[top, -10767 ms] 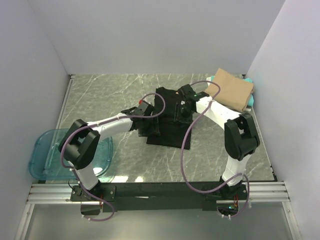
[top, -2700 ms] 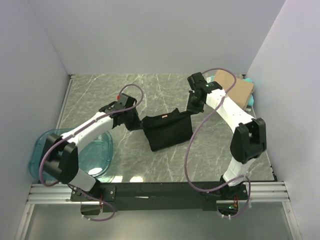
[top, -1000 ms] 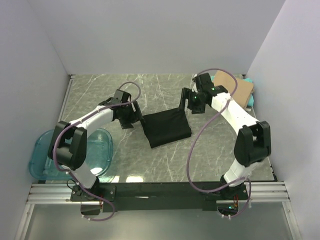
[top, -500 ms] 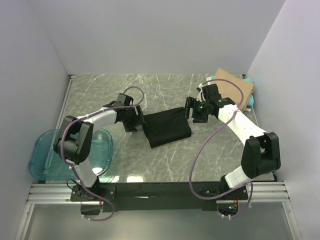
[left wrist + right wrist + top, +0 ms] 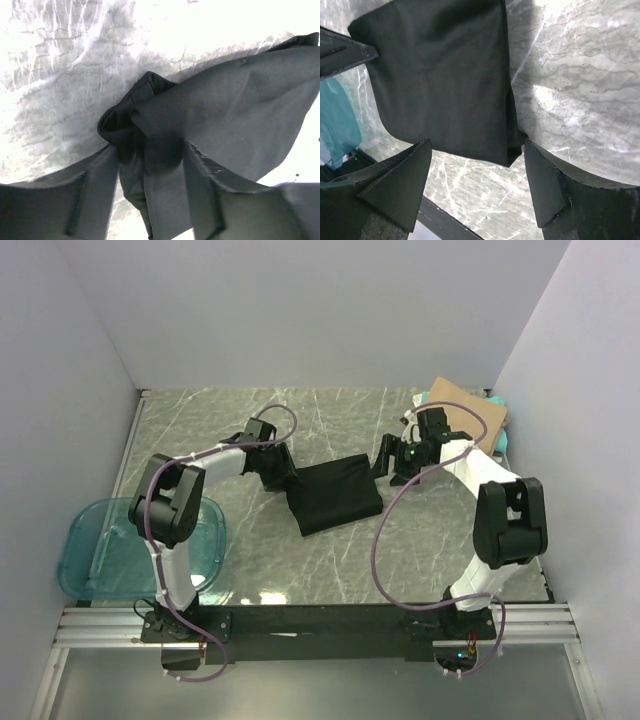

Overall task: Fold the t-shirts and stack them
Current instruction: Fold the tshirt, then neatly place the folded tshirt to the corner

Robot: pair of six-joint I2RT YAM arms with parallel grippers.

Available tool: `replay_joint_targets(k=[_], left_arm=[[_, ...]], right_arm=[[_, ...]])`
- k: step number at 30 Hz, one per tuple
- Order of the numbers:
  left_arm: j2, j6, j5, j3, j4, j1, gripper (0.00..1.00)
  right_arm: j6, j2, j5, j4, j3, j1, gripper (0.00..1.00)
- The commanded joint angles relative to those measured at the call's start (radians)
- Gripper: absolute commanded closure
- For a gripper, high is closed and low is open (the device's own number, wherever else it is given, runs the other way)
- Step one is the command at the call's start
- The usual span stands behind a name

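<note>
Left gripper straddled, jaws apart, the bunched left edge of the folded black cloth t-shirt at the middle of the grey marble table. Right gripper hung open at its right edge. I feared a lopsided pinch would undo the fold.

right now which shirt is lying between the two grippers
The black shirt, folded and lying alone in the middle. The tan shirt sits on top of the teal shirt, off in the far right corner.
</note>
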Motion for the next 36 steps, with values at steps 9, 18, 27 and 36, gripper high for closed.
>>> replay_joint_targets(k=[9, 18, 27, 36], left_arm=[[0.056, -0.022, -0.004, 0.038, -0.008, -0.032, 0.79], [0.058, -0.026, 0.004, -0.012, 0.035, -0.034, 1.00], [0.054, -0.007, 0.017, -0.064, 0.084, -0.032, 1.00], [0.070, -0.002, 0.031, -0.049, 0.088, -0.034, 1.00]], right_arm=[[0.010, 0.115, -0.141, 0.121, 0.029, -0.037, 0.20], [-0.029, 0.233, -0.184, 0.139, 0.100, -0.050, 0.21], [-0.056, 0.353, -0.223, 0.139, 0.133, -0.054, 0.22], [-0.055, 0.387, -0.206, 0.155, 0.119, 0.035, 0.25]])
